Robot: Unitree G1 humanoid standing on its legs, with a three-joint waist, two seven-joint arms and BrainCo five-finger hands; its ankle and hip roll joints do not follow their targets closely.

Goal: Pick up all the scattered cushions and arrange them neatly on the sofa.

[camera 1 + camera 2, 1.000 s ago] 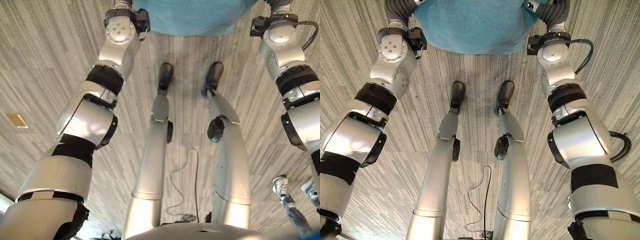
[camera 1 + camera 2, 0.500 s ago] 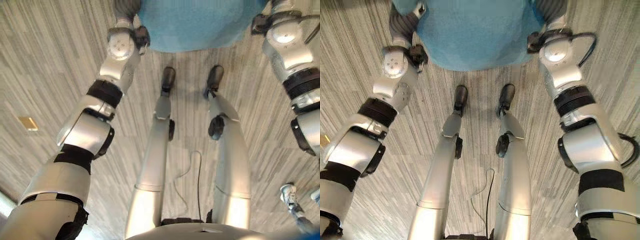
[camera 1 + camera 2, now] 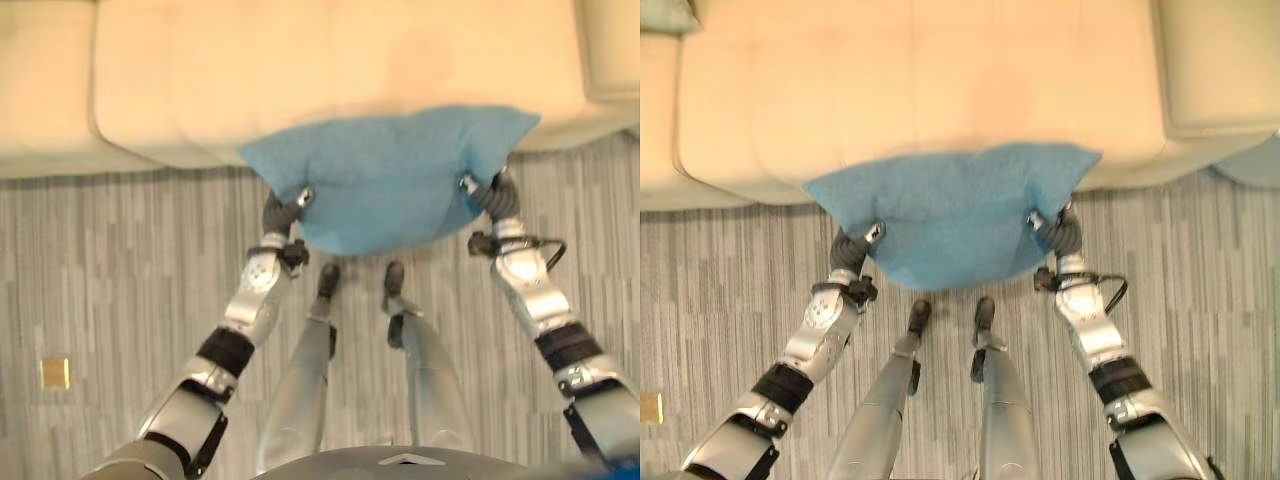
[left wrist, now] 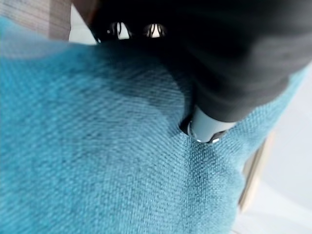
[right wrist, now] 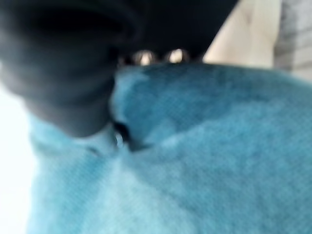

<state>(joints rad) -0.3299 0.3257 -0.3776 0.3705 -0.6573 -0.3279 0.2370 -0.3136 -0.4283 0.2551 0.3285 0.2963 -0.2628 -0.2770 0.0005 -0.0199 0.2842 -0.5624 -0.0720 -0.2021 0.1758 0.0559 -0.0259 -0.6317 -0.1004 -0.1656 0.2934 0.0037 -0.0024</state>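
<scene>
Left hand (image 3: pixel 287 208): clamped on the left edge of the teal square fabric cushion (image 3: pixel 385 180); your left wrist view shows its thumb pressed into the weave.
Right hand (image 3: pixel 487 192): grips the opposite edge, fabric bunched at its thumb.
Cushion: centre frame, held spread between both hands, its far edge overlapping the front of the cream leather sofa (image 3: pixel 300 70).
Why: a two-sided hold keeps it flat for placing.
Next: likely forward onto the seat.

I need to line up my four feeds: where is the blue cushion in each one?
Left eye view: blue cushion at centre, overlapping the sofa front edge.
Right eye view: centre, same overlap.
Left wrist view: teal fabric close up.
Right wrist view: teal fabric close up.
Shared landmark: the cream sofa.
</scene>
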